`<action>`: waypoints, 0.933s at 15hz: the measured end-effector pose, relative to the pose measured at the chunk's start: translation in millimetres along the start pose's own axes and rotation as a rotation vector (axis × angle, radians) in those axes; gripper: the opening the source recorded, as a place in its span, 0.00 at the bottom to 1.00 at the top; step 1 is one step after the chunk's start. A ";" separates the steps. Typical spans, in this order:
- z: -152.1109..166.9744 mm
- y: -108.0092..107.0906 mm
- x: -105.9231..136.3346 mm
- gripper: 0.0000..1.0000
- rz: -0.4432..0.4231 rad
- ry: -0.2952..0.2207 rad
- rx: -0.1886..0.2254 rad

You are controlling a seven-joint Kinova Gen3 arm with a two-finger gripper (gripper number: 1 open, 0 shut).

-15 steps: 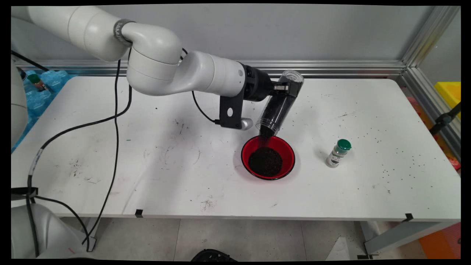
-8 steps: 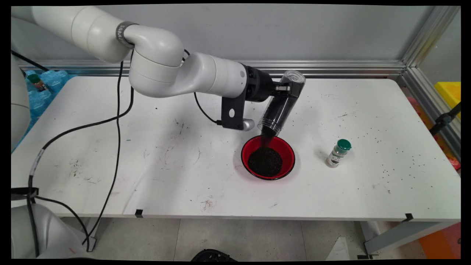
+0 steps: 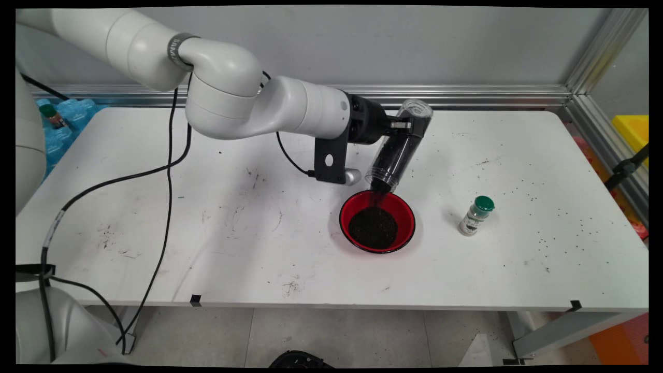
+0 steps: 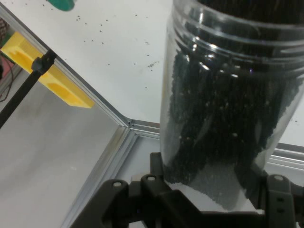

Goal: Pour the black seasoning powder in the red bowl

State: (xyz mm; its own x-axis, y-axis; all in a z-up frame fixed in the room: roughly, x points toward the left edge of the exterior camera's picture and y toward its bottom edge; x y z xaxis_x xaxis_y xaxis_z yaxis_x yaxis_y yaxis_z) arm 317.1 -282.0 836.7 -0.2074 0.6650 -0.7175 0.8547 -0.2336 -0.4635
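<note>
Clear jar [image 3: 398, 150] of black grains, clamped in the tool [image 3: 401, 124], tilts over red bowl [image 3: 377, 221].

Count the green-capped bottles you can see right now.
2. One spice bottle stands upright on the table, right of the red bowl. Another bottle lies off the table's far left edge, on blue packaging; more could be hidden behind the arm.
</note>
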 end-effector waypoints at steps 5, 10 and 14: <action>1.7 -0.3 0.6 0.00 -0.002 0.000 0.002; 3.2 -0.6 0.9 0.00 -0.010 0.001 0.003; 4.5 -0.4 1.1 0.00 -0.030 0.006 0.002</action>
State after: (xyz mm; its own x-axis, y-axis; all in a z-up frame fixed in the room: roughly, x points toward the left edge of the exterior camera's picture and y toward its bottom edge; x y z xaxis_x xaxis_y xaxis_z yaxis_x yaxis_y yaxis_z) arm 314.4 -284.4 833.8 -0.2302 0.6758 -0.7002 0.8473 -0.2148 -0.4858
